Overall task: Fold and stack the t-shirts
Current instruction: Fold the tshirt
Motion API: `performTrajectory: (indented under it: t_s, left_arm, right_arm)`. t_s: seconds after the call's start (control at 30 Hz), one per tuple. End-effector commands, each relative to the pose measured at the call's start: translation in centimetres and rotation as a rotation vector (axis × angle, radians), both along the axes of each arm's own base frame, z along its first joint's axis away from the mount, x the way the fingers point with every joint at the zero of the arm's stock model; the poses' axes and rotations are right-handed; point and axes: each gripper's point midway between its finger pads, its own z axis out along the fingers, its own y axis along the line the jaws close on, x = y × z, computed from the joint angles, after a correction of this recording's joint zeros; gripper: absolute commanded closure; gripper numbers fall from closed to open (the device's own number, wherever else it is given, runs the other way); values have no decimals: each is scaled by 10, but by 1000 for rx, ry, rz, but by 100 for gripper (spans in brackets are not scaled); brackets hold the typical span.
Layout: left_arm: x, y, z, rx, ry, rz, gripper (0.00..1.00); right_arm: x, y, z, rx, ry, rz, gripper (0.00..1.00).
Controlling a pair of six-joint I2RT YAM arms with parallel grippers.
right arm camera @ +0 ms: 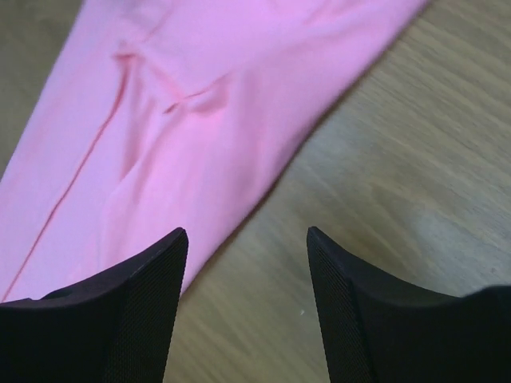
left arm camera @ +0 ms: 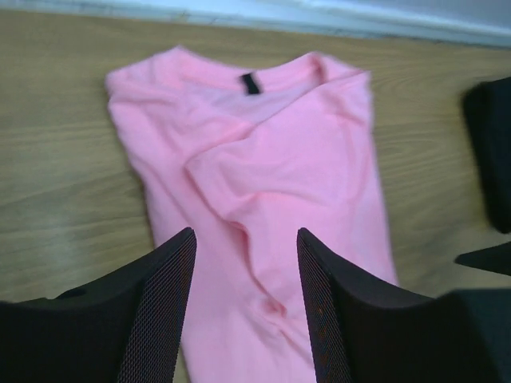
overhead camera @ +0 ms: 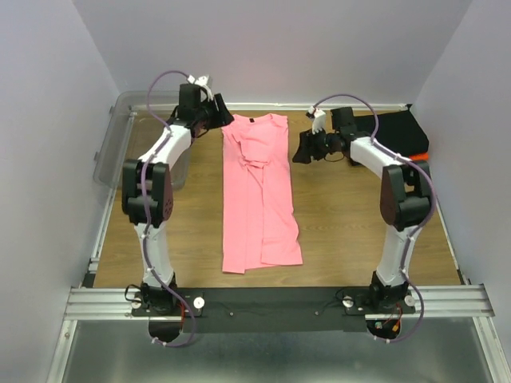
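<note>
**Item 1, pink t-shirt [overhead camera: 259, 191].** Lies flat at the middle of the wooden table [overhead camera: 343, 231], folded lengthwise into a long narrow strip. The collar end is at the far side and the hem end is toward the arm bases. A small dark neck label [left arm camera: 250, 83] shows at the collar. There are creases and a bunched ridge in the upper half, and the sleeves are turned in over the body. Neither gripper holds it.

**Item 2, black t-shirt [overhead camera: 395, 126].** Folded, in the far right corner of the table, well apart from the pink one.

**Item 3, orange t-shirt [overhead camera: 420, 152].** Only a thin edge shows, at the near right side of the black one and touching it. Which lies on top cannot be told.

**Item 4, left gripper [left arm camera: 246, 239].** Jaws parted to a moderate gap with nothing between them. Hangs above the collar end of the pink t-shirt, toward its left shoulder. Its wrist view shows cloth through the gap. The fingers [left arm camera: 164, 303] look clear of the fabric, though contact cannot be ruled out.

**Item 5, right gripper [right arm camera: 246, 235].** Jaws parted and empty. Sits beside the pink t-shirt's right edge, in the upper half. One finger is over the cloth's border and the other is over bare wood.

**Item 6, clear plastic bin [overhead camera: 112, 152].** At the far left edge of the table, beside the left arm.
</note>
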Motion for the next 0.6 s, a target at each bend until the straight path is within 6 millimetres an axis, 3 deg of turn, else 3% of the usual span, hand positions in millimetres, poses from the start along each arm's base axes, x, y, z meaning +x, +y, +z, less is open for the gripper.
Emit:
performTrajectory:
  t_s: [0.0, 0.07, 0.1, 0.13, 0.17, 0.2, 0.23, 0.27, 0.3, 0.33, 0.37, 0.4, 0.43, 0.5, 0.57]
  left_arm:
    - [-34, -22, 142, -23, -345, -145, 38]
    - [-58, -31, 168, 43, -429, -180, 38]
    - [-82, -30, 200, 75, -519, -174, 38]
    - [-90, -19, 214, 195, -603, -134, 37]
    - [-116, -42, 229, 242, -684, -179, 37]
    - [-134, -42, 214, 327, -745, -189, 36]
    - [-182, -49, 261, 422, -963, -225, 36]
    - [-201, -41, 267, 469, -1059, -237, 34]
    - [-247, -42, 266, 453, -1192, -281, 17]
    - [-267, -44, 261, 474, -1263, -338, 12]
    - [-289, -53, 228, 560, -1342, -494, 4]
    - [-304, -52, 219, 586, -1371, -543, 2]
    - [-329, -49, 226, 601, -1460, -590, 2]
    - [-350, -43, 201, 700, -1464, -700, 3]
    - [-359, -37, 180, 731, -1392, -760, 4]
  right_arm:
    - [-39, 6, 61, -45, -299, 303, 30]
    - [-53, 4, 58, -54, -305, 340, 29]
    - [-64, 5, 59, -46, -308, 367, 29]
    - [-77, 7, 55, -45, -279, 404, 29]
    - [-93, 11, 54, -43, -278, 468, 29]
    - [-114, 15, 51, -54, -283, 566, 29]
    - [-162, 21, 43, -118, -344, 804, 30]
    - [-187, 21, 35, -156, -386, 926, 30]
    - [-203, 21, 28, -215, -489, 1063, 29]
    - [-216, 17, 21, -291, -533, 1131, 28]
    - [-249, 21, 14, -305, -564, 1216, 27]
    - [-261, 25, 15, -318, -583, 1240, 25]
    - [-281, 33, 14, -329, -608, 1284, 25]
    - [-298, 36, 8, -370, -580, 1281, 25]
    - [-320, 51, -1, -390, -631, 1296, 27]
